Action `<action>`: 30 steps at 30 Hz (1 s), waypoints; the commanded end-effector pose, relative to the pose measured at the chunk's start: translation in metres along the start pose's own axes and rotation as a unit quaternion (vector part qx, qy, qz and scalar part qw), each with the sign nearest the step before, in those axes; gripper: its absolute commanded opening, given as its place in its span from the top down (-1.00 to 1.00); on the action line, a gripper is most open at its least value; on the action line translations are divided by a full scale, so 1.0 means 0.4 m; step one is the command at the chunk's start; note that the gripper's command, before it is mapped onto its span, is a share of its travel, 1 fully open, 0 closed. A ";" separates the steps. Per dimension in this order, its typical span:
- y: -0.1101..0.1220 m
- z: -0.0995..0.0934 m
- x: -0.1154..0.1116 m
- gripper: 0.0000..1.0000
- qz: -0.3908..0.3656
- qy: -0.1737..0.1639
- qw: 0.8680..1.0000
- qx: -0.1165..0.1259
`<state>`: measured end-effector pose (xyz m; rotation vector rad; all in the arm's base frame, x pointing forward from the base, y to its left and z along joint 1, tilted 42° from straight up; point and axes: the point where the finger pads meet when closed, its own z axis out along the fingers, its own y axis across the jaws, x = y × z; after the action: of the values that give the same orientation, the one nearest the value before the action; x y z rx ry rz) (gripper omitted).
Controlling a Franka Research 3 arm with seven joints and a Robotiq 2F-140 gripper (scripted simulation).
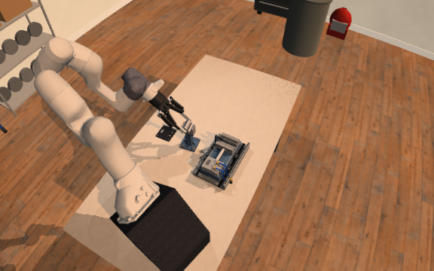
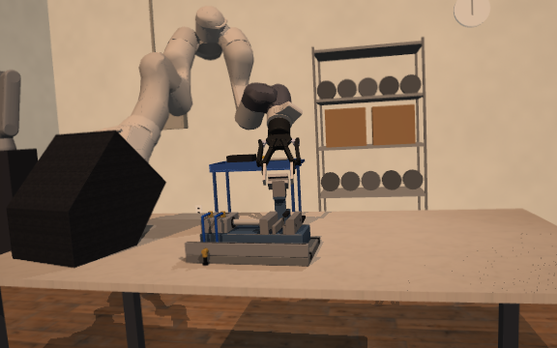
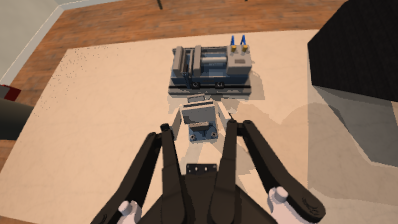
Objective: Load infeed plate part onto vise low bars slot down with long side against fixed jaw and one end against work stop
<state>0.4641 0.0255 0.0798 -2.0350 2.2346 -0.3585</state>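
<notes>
The grey part (image 3: pixel 198 114) (image 1: pixel 190 128) (image 2: pixel 277 178) rests in the V-block (image 3: pixel 200 134) (image 1: pixel 190 144) (image 2: pixel 278 195), just behind the vise. My gripper (image 3: pixel 199 111) (image 1: pixel 184 125) (image 2: pixel 278 164) hovers over it, half open. The fingertips straddle the part's two ends with gaps on both sides. I cannot tell which way the slot faces. The dark infeed plate (image 1: pixel 166 133) (image 3: pixel 201 169) lies empty under my wrist. The vise (image 1: pixel 222 156) (image 2: pixel 254 229) (image 3: pixel 210 65) stands open, with nothing between its jaws.
The arm's black pedestal (image 1: pixel 168 229) (image 2: pixel 80 198) (image 3: pixel 355 45) stands at one end of the table. A blue cart (image 2: pixel 240 166) and a shelf rack (image 2: pixel 370 126) stand behind the table. A dark bin (image 1: pixel 304 26) stands on the floor.
</notes>
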 end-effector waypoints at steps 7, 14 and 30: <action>-0.001 0.000 0.001 1.00 0.001 0.001 1.000 -0.001; -0.001 0.000 0.001 1.00 0.001 0.001 1.000 -0.001; -0.001 0.000 0.001 1.00 0.001 0.001 1.000 -0.001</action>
<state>0.4643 0.0255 0.0801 -2.0339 2.2352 -0.3589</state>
